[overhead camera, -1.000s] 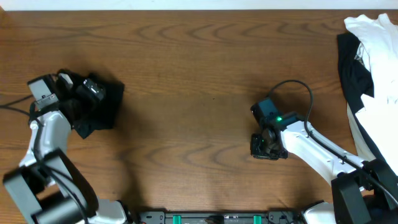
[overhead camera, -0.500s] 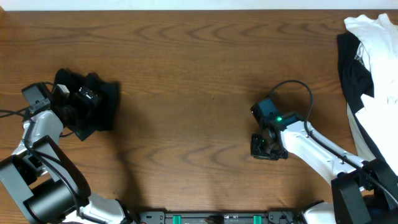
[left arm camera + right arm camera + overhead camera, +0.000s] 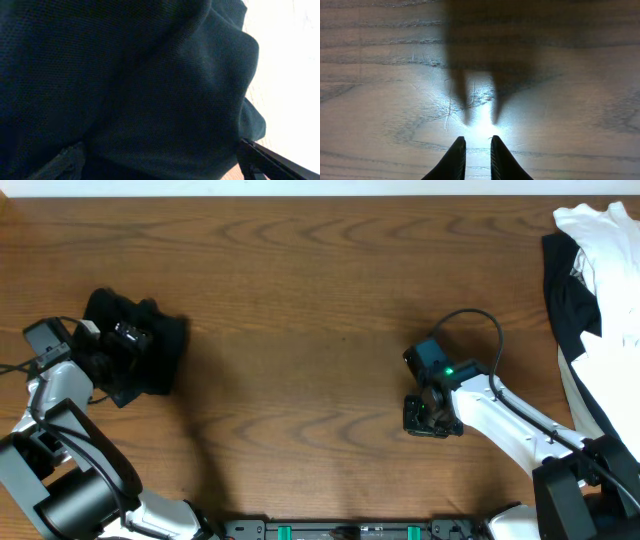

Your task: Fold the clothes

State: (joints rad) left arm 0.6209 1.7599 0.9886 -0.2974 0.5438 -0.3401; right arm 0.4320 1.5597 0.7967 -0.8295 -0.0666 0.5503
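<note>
right wrist | I see my right fingers [image 3: 455, 160] nearly together, nothing between | bare wood desk [image 3: 570, 75] below, their shadow on it

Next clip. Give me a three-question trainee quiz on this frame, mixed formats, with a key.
1. True or false: the right gripper holds cloth.
2. The folded black T-shirt lies: A) far left, B) centre, C) far right?
3. Fill in: the left gripper has its jaws spread wide over the ____ T-shirt.

Key: 1 false, nothing sits between its nearly closed fingers above bare table. 2 A. 3 black.
</note>
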